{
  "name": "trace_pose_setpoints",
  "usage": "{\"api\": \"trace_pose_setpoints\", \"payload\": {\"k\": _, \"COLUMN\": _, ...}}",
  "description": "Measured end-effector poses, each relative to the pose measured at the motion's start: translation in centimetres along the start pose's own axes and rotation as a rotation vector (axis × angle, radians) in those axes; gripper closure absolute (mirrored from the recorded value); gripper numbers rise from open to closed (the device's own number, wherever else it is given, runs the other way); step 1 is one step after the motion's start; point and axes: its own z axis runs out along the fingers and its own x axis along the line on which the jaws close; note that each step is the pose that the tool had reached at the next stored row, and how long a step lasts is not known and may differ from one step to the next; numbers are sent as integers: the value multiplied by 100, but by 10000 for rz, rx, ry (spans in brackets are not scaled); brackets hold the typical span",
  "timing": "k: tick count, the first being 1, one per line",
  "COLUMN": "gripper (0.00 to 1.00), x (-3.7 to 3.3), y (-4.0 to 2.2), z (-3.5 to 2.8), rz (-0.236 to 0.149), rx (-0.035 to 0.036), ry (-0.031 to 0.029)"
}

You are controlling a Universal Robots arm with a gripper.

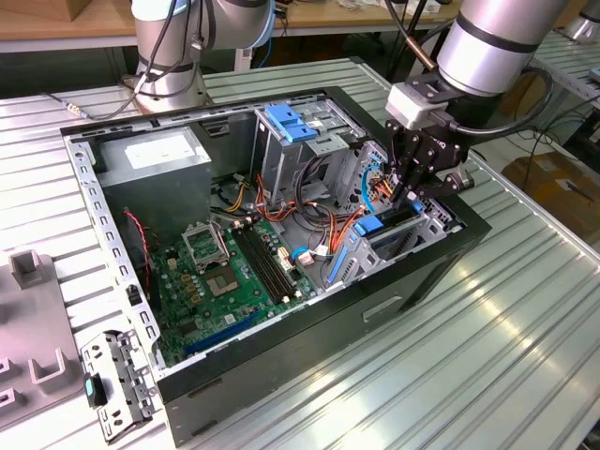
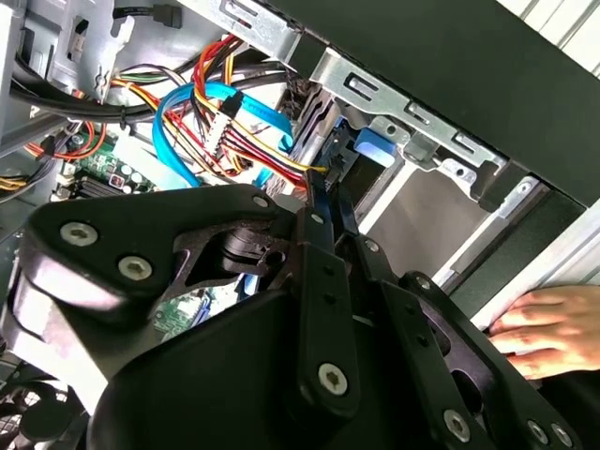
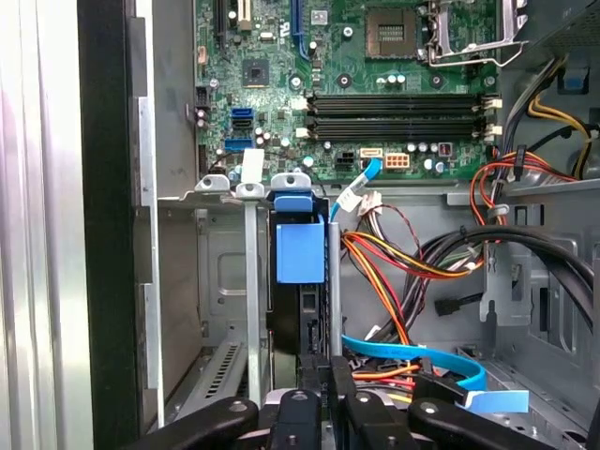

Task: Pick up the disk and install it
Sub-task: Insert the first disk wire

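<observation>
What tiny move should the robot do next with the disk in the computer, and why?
Probably a gentle push deeper into the bay. The black gripper looks closed on the flat dark disk with blue plastic rails, which stands upright between the grey metal bay walls. I cannot tell if it is fully seated. Go slowly, since a person's hand is beside the case.

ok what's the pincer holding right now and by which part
The pincer is shut on the disk, gripping its narrow upper edge, with the disk standing on edge in the drive bay of the computer case.
</observation>
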Motion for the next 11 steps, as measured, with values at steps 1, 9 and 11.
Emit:
{"api": "trace_pose_setpoints", "payload": {"k": 1, "gripper": 84, "x": 0, "y": 0, "z": -9, "rz": 0, "rx": 0, "ry": 5}}
{"api": "trace_pose_setpoints", "payload": {"k": 9, "gripper": 84, "x": 5, "y": -3, "z": -13, "rz": 0, "rx": 33, "ry": 6}}
{"api": "trace_pose_setpoints", "payload": {"k": 11, "gripper": 84, "x": 9, "y": -3, "z": -13, "rz": -1, "rx": 66, "ry": 5}}
